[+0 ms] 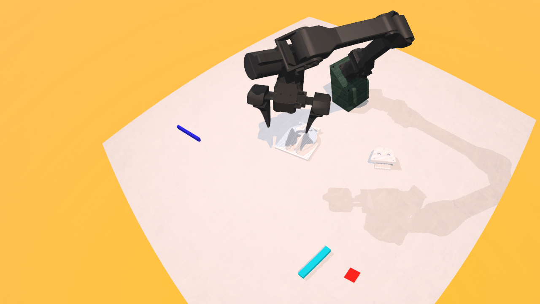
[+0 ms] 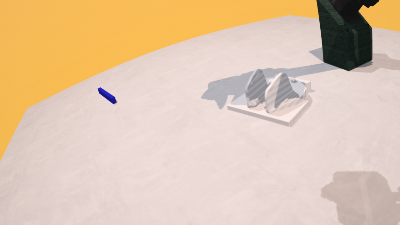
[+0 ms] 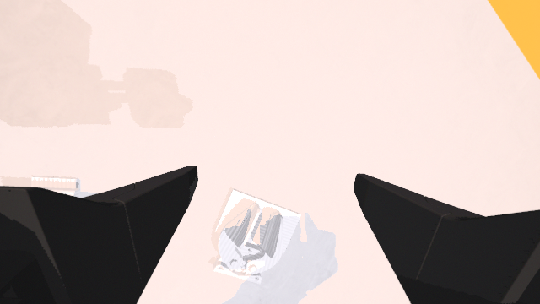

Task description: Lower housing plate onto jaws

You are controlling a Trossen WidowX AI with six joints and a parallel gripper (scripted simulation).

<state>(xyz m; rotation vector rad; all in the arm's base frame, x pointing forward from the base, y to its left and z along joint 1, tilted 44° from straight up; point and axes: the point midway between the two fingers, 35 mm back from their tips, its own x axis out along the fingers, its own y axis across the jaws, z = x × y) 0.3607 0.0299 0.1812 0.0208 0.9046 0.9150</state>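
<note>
The white housing plate (image 1: 383, 159) lies at the right in the top view, with two round holes and a ribbed edge piece (image 1: 382, 166) (image 3: 55, 181) beside it. In the wrist view the plate is mostly hidden behind the left finger. The white base (image 1: 279, 146) (image 2: 290, 122) (image 3: 233, 195) stands on the table. Two upright jaws are on it, one nearer the left (image 2: 255, 88) and one nearer the right (image 2: 270, 97), apart from each other. My gripper (image 1: 287, 129) (image 3: 277, 177) is open and empty, high above the base. It is outside the exterior view.
A blue bar (image 1: 188, 133) (image 2: 107, 95) lies at the left. A cyan bar (image 1: 314, 261) and a red square (image 1: 352, 275) lie at the front in the top view. The dark green arm mount (image 1: 349, 92) (image 2: 346, 42) stands behind the base. Arm shadows fall across the table.
</note>
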